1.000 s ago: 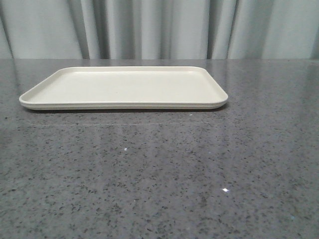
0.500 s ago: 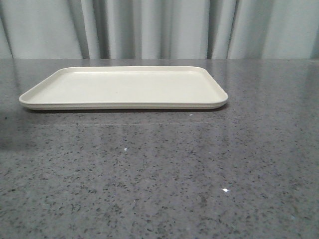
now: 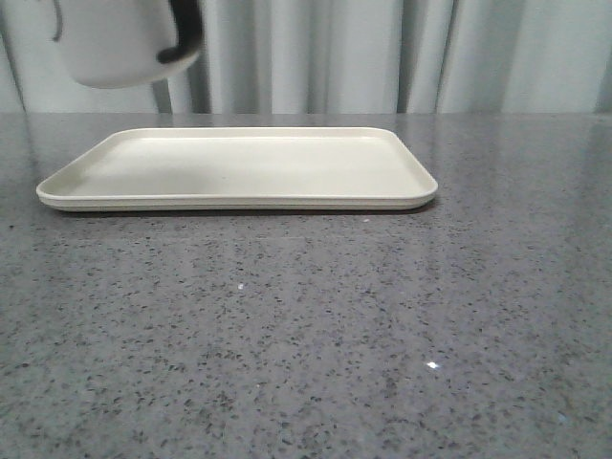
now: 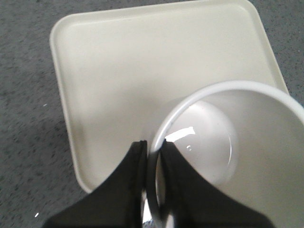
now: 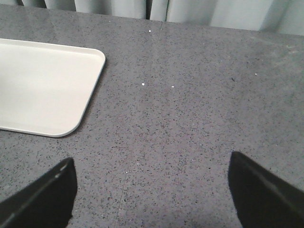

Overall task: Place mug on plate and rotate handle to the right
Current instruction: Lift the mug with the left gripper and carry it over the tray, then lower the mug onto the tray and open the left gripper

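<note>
The white mug [image 3: 115,43] hangs in the air at the top left of the front view, above the left end of the plate [image 3: 239,167]. Its black handle [image 3: 182,43] shows on its right side there. In the left wrist view my left gripper [image 4: 153,145] is shut on the mug's rim, one finger inside and one outside, with the mug's [image 4: 228,156] open inside seen from above over the plate [image 4: 118,71]. My right gripper [image 5: 151,190] is open and empty over bare table, to the right of the plate's corner [image 5: 47,90]. The smiley face shows only in part, at the mug's left edge in the front view.
The grey speckled table [image 3: 306,335] stretches in front of and to the right of the plate. Grey curtains [image 3: 382,57] hang behind the table's far edge.
The mug was out of the front view in both earlier frames. It has now come in at the top left, above the plate's left end. The plate has not moved.
</note>
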You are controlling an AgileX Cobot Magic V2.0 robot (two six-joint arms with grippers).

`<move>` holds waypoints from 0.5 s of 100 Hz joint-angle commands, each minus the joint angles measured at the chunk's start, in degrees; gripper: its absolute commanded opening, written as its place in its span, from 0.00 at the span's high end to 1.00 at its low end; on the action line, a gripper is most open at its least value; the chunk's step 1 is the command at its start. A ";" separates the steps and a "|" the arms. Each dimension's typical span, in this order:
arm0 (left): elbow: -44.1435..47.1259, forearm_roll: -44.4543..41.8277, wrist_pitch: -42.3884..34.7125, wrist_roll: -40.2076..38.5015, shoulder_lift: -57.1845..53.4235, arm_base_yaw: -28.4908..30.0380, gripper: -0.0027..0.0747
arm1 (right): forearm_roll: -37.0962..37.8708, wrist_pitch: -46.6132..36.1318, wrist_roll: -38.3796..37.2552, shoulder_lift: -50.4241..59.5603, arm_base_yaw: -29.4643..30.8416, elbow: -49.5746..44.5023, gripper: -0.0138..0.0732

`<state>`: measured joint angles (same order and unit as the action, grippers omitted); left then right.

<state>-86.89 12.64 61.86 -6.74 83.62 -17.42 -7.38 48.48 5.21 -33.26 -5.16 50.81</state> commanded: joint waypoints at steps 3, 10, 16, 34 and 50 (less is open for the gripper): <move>-6.58 1.67 -3.39 -0.82 4.18 -2.69 0.99 | -0.26 -4.44 -0.23 -0.61 0.32 1.84 0.11; -9.30 1.67 -3.39 -0.96 7.68 -3.95 0.99 | -0.26 -4.44 -0.23 -0.61 0.32 1.84 0.11; -11.22 1.56 -3.39 -0.96 10.18 -4.97 0.99 | -0.26 -4.44 -0.23 -0.61 0.32 1.84 0.11; -15.34 1.43 -3.28 -1.09 16.40 -6.69 0.99 | -0.26 -4.44 -0.23 -0.61 0.32 1.84 0.11; -15.95 1.21 -3.14 -1.13 19.55 -6.99 0.99 | -0.26 -4.44 -0.23 -0.61 0.32 1.84 0.11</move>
<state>-100.65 12.86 61.26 -7.21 104.72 -23.93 -7.38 48.48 5.21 -33.26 -5.16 50.81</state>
